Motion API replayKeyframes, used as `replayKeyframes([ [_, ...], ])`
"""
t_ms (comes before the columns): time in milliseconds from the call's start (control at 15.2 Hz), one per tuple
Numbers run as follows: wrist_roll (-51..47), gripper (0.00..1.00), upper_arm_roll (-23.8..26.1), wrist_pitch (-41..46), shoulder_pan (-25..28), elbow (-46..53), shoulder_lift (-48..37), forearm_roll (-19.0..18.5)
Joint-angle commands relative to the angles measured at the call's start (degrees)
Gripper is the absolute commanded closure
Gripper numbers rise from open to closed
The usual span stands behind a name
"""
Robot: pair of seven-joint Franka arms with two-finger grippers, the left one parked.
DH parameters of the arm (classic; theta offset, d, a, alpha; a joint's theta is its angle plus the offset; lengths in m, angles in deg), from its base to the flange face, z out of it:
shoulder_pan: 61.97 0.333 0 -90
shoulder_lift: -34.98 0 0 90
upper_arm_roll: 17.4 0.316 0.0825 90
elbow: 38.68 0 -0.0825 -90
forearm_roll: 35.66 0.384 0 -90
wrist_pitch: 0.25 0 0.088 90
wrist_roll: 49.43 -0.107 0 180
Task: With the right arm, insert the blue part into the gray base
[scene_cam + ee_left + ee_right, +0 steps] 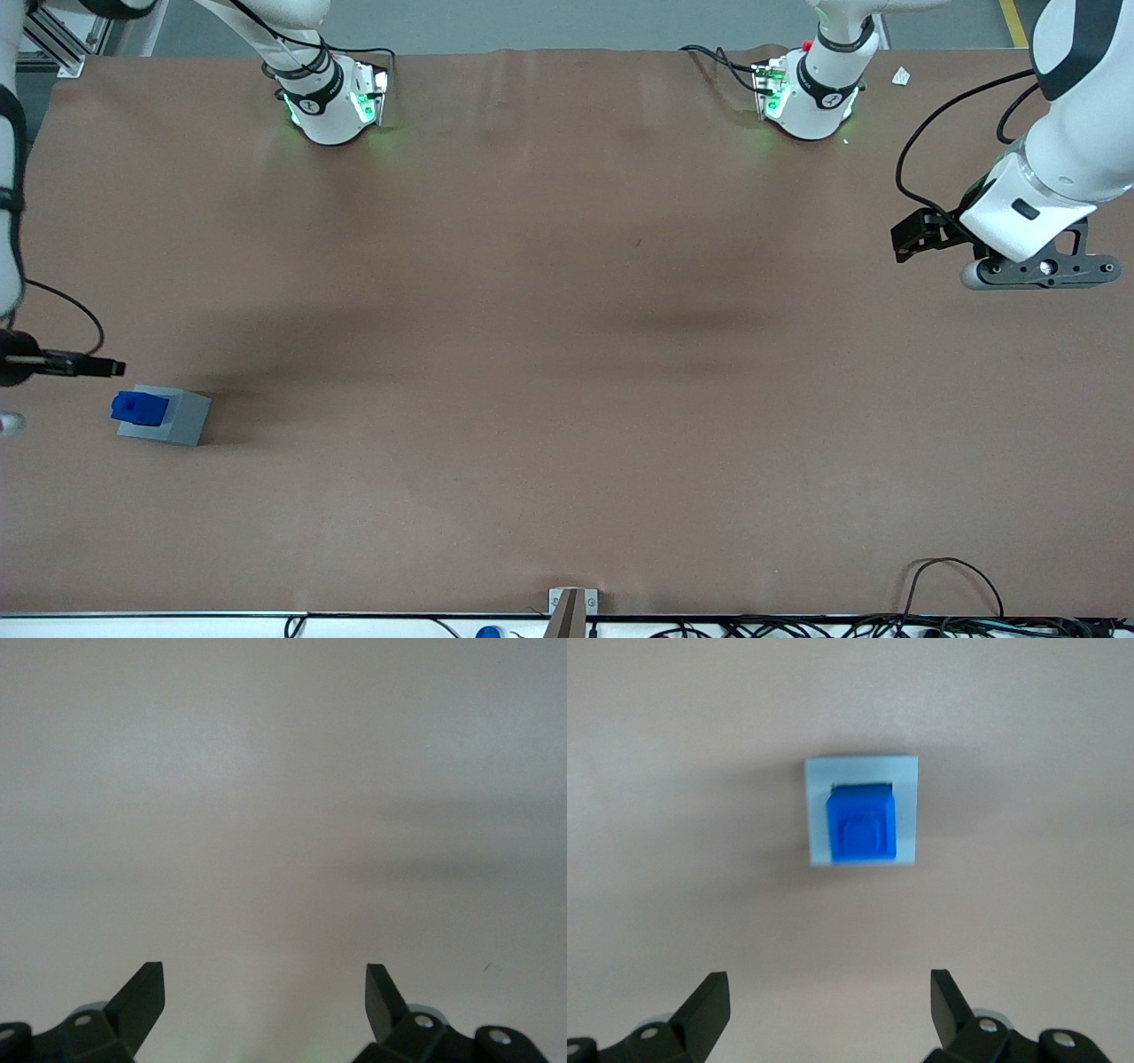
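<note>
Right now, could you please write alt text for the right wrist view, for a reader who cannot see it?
The blue part sits in the recess of the gray base on the brown table, seen from directly above. The right arm's gripper is open above them, holding nothing, its two dark fingers spread apart and clear of both pieces.

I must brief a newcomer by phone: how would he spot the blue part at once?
On the brown table, look toward the working arm's end, where a gray base stands alone. The blue part sits in its top, stub up, the only bright-blue thing there. The open gripper hangs above, holding nothing.
</note>
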Motion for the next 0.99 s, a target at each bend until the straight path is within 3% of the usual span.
replayKeyframes([
  [0,0.3,0.0,0.5,5.4,0.5,-2.3,-7.0,0.6],
  [462,0.6,0.0,1.0,17.1,1.8,-1.5,-19.8,0.5],
  [924,-4.1,0.0,1.0,24.8,8.7,-2.5,-31.5,-0.1],
])
